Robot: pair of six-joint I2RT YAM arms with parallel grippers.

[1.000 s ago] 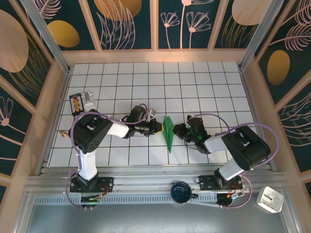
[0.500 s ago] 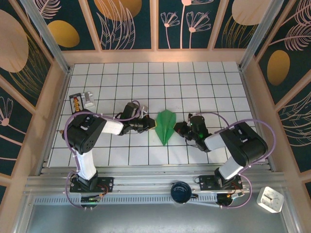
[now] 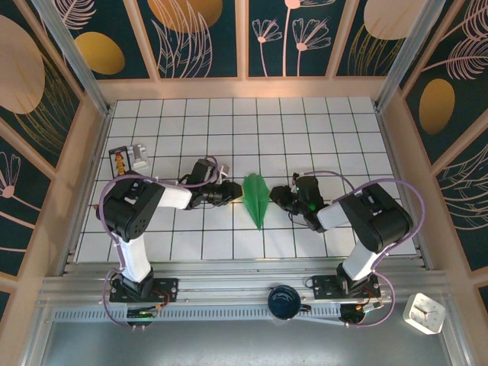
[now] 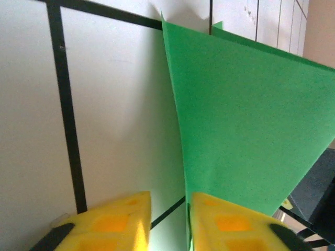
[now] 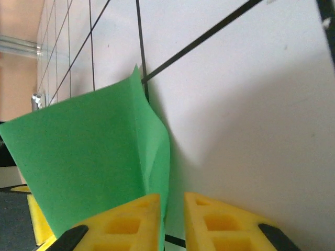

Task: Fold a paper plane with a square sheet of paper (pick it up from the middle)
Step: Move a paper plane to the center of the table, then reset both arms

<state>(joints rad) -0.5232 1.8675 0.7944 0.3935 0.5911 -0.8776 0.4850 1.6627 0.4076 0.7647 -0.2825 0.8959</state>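
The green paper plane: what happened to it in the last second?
The paper plane slid a little away from the arm bases and its wings spread wider. The left gripper and right gripper, pinched shut on its sides before, have opened their jaws a crack. The plane still lies on the table between them.
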